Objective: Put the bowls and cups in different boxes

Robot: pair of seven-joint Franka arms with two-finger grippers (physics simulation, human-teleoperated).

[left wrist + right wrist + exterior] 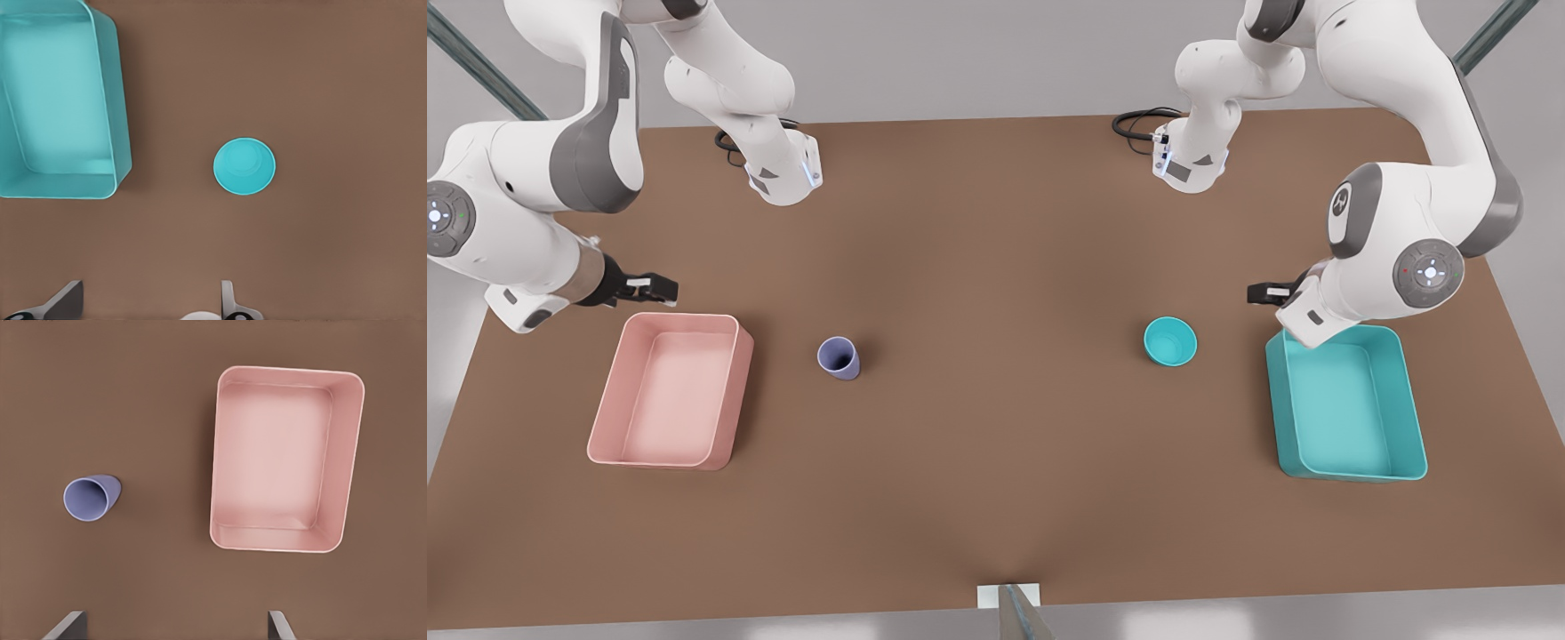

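With fingers spread and empty, the left gripper hangs beside the teal box, bowl well ahead, and the right gripper just short of the pink box, cup nearby.

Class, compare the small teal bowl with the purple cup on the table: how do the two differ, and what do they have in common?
Colour: the bowl is teal, the cup lavender-purple.
Shape: the bowl is wider and shallower, the cup narrower and taller.
Place: the bowl stands near the teal box, on the front view's right; the cup stands near the pink box, on the left.
Both stand upright, open side up, empty, on the brown table, outside the boxes.
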